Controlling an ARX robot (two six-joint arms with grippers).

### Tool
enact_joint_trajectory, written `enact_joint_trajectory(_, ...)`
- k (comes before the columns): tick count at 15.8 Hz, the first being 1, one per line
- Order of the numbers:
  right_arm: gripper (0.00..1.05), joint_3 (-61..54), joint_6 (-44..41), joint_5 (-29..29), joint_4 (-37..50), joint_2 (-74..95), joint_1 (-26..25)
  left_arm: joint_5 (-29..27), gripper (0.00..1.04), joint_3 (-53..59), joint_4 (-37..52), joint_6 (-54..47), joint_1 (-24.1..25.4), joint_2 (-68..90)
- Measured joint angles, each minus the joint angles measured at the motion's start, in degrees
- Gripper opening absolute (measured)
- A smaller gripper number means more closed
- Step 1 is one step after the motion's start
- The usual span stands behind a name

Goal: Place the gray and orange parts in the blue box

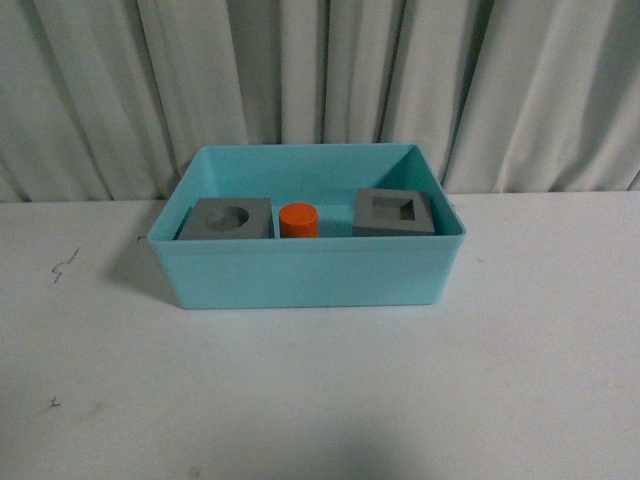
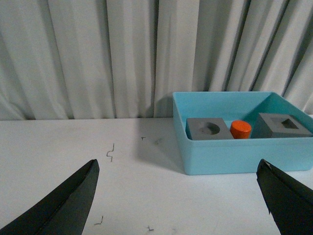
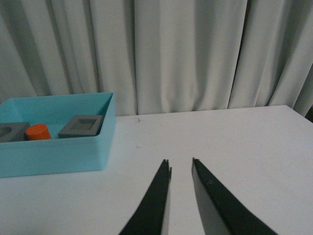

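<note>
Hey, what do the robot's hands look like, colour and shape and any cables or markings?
Only the fingers show, in the wrist views. The left hand has two matte black fingers, broad and tapering to blunt points. The right hand has two slim black blade-like fingers with paler inner faces. No cables, markings or logos are visible. The arms are not in view, and the front view shows neither hand.

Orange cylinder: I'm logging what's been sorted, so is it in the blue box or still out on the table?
In. The orange cylinder stands upright inside the blue box, between the two gray cubes.
</note>
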State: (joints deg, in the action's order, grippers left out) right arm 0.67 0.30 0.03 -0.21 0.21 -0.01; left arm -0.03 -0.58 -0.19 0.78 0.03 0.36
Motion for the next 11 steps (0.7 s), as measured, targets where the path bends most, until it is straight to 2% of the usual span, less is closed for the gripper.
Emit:
enact_joint_trajectory(3, 0.66, 0.0, 0.0, 0.0, 0.0, 0.0, 0.0, 0.0, 0.98, 0.0, 0.0, 0.0, 0.0, 0.0)
enact_joint_trajectory(6, 0.98, 0.0, 0.0, 0.0, 0.0, 0.0, 0.0, 0.0, 0.98, 0.0, 0.0, 0.0, 0.0, 0.0)
enact_joint_trajectory(11, 0.98, 0.0, 0.0, 0.0, 0.0, 0.0, 0.0, 0.0, 0.98, 0.0, 0.0, 0.0, 0.0, 0.0)
